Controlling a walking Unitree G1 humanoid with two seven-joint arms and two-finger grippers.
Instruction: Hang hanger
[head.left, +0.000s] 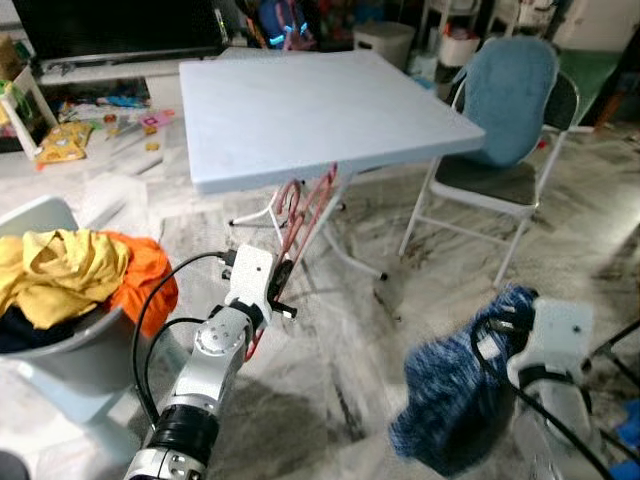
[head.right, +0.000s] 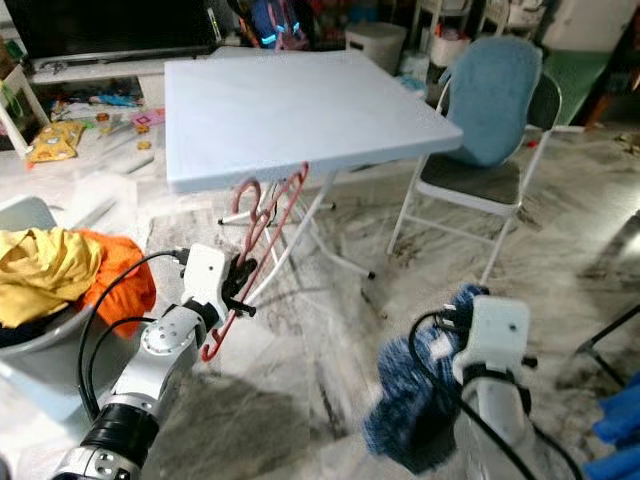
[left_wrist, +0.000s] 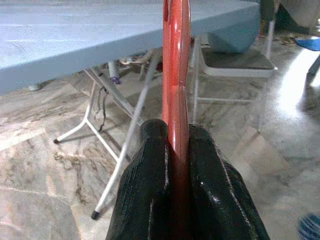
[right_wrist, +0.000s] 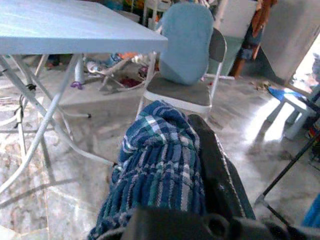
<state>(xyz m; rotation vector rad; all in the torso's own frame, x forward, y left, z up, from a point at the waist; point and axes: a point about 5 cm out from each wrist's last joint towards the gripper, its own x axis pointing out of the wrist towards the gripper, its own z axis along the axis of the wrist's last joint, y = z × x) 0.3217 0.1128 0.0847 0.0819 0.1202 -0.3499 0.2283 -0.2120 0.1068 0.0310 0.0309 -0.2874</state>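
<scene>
Red plastic, the hanger (head.right: 262, 225) rises from the left gripper (left_wrist: 175, 145) toward the near edge of the table (head.left: 300, 110), its hooks just below that edge. The left fingers (left_wrist: 147, 185) are pressed together on the hanger's lower part, pinching it edge-on. The right gripper (right_wrist: 210, 165) sits high over the marble floor (head.left: 340, 340), its fingers pinching a blue plaid cloth (head.left: 455, 390) that hangs in a bunch. A folding chair (head.left: 500, 180) with a blue cover stands right of the table. Yellow and orange clothes (head.left: 80, 270) fill a basket (head.left: 70, 365) at the left.
</scene>
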